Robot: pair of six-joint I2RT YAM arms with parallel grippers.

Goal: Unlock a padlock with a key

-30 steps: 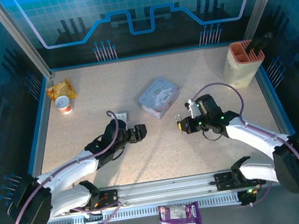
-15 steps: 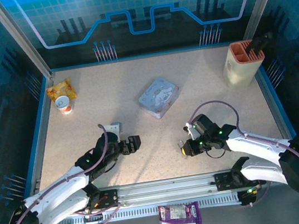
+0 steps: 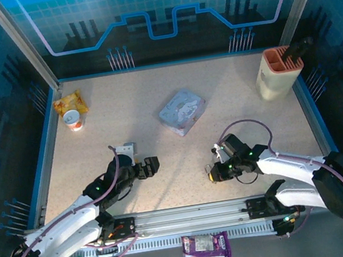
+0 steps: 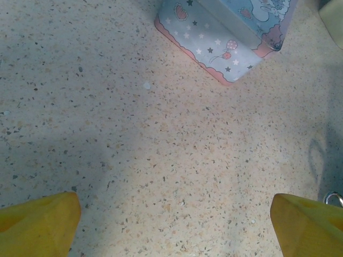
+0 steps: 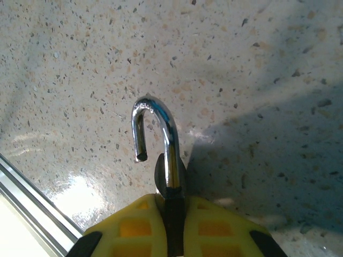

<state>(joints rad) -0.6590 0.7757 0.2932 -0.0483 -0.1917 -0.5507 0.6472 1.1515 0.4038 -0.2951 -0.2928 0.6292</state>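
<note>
The speckled table (image 3: 96, 140) carries both arms low over its near half. The left arm (image 3: 74, 214) stretches from its base on a diagonal toward the middle. The right arm (image 3: 293, 165) reaches in from the other side, elbow bent, wrist turned toward the centre. The flat grey-blue tin (image 3: 182, 111) lies beyond both wrists, and the left wrist view shows its patterned corner (image 4: 230, 32) ahead. The left gripper (image 3: 150, 166) stands wide open, its yellow fingertips (image 4: 40, 222) far apart over bare table with nothing between them. The right gripper (image 3: 213, 172) is clamped on the padlock (image 5: 167, 166), fingers (image 5: 134, 227) pressed against the dark body. The silvery shackle (image 5: 155, 120) curves up out of them, its free end clear of the body.
</note>
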